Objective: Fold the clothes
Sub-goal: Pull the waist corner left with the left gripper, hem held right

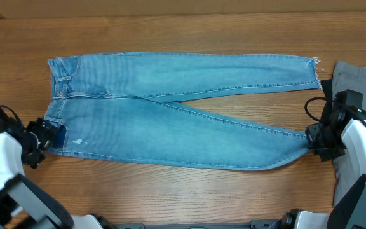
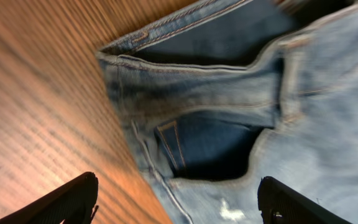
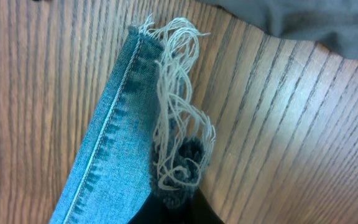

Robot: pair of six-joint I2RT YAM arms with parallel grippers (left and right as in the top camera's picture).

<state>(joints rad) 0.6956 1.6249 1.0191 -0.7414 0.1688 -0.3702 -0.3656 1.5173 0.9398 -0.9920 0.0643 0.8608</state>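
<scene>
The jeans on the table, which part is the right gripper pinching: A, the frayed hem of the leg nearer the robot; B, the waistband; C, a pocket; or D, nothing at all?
A: the right gripper is shut on the frayed hem at the end of the nearer leg of the jeans, far from the waistband.

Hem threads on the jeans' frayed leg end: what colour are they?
Whitish hem threads, clearest in the right wrist view.
</scene>
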